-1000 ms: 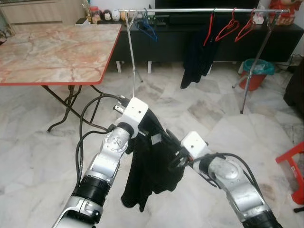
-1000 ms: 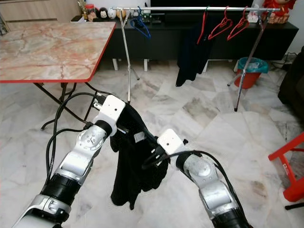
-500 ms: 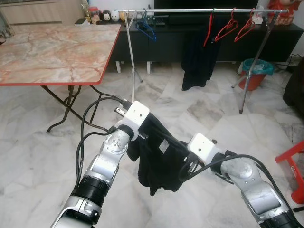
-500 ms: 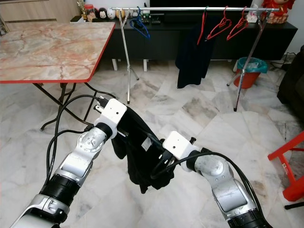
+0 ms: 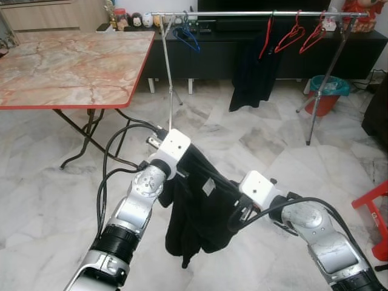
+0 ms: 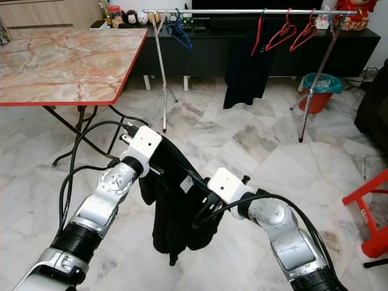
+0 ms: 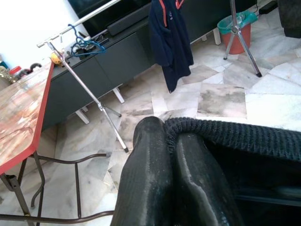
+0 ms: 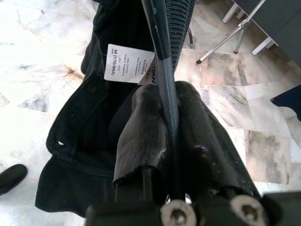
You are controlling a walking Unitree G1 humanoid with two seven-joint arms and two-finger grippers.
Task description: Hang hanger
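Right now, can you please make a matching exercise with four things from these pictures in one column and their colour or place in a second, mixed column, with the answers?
Things:
1. black garment
2. blue hanger
3. red hangers
4. red bin

Places:
A. on the floor beside the rail's right leg
B. on the right part of the rail
C. held between the left gripper and right gripper
D. on the left part of the rail

Pairs: 1-C, 2-D, 3-B, 4-A

Black garment [image 5: 197, 212]; red-edged marbled table [image 5: 73, 60]; red hangers [image 5: 297, 33].
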